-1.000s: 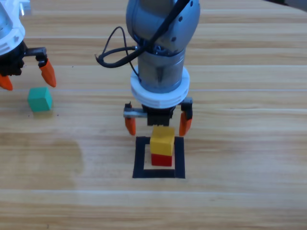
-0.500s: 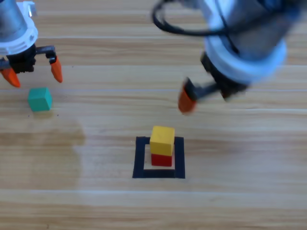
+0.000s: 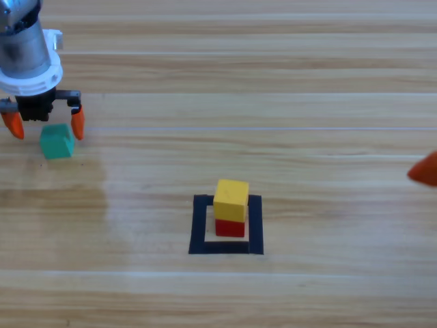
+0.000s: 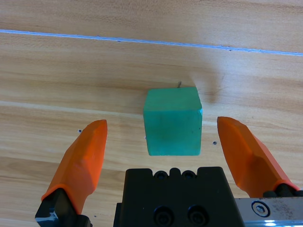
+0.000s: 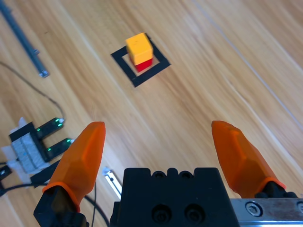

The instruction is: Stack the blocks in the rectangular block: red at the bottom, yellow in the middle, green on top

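The yellow cube [image 3: 231, 199] sits on the red cube [image 3: 230, 227] inside the black tape rectangle [image 3: 199, 229]; the right wrist view shows the same stack, yellow cube [image 5: 139, 48] over red cube [image 5: 145, 65], far off in the rectangle [image 5: 124, 65]. The teal-green cube [image 3: 57, 141] lies on the wood at far left. My left gripper [image 3: 45, 126] hangs open just above and behind it, one orange jaw on each side; in the left wrist view the green cube [image 4: 173, 121] lies between the jaws of the left gripper [image 4: 166, 149], untouched. My right gripper [image 5: 159, 151] is open and empty, drawn back to the right edge, where one orange tip [image 3: 425, 169] shows.
In the right wrist view a small device with green lights [image 5: 35, 144], loose cables and a thin grey rod [image 5: 21, 36] lie on the wood at the left.
The right arm has let go of the yellow cube and swung away to the right edge. The left gripper has come down and nearer to the green cube, now straddling it.
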Motion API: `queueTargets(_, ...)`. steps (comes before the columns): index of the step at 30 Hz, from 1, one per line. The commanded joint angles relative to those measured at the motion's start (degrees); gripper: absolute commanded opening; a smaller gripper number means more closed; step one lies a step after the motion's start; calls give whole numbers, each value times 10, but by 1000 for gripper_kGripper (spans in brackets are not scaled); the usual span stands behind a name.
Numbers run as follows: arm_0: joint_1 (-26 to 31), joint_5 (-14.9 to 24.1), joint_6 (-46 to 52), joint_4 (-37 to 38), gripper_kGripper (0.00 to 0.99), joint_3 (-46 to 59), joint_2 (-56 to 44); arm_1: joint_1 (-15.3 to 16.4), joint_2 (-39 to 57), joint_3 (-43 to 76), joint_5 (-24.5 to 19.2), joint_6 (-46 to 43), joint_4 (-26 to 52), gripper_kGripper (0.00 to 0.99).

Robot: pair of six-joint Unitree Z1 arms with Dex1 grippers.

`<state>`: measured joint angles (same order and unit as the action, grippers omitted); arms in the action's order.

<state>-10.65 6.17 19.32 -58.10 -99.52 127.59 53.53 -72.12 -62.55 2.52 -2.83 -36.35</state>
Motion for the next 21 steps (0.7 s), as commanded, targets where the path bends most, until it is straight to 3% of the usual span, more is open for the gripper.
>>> queueTargets(1,6,-1,7,-1,985,2,26,-16,-30,24,35,-9,7,990)
queueTargets(6,8,-17,15,14,957,10,27,-16,-77,19,40,-8,5,990)
queueTargets(21,19,-42,33,45,934,44,22,-16,-94,14,49,-5,4,990)
